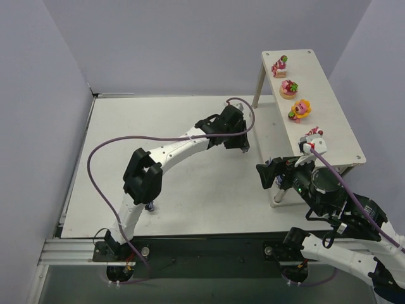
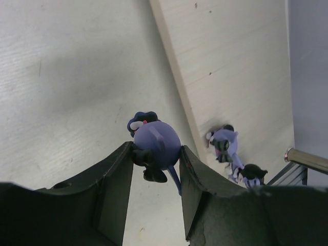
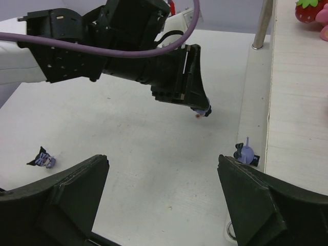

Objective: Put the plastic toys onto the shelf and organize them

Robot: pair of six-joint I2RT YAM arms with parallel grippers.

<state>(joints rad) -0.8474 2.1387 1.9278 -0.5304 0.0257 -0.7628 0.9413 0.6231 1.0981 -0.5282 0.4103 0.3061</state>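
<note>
The left gripper [image 2: 156, 155] pinches a round blue-purple figurine [image 2: 157, 137] with a white bit and black parts; the right gripper [image 3: 163, 161] has its jaws spread.

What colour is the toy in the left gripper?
The toy is blue-purple with black bits; left wrist view shows it best.

Red toy [image 3: 309, 11] cropped at corner

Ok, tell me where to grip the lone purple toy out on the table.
Probably from straight above, pinching across the body of the purple toy, below its dark pointed ears: it is small, low, with bare table all round.
</note>
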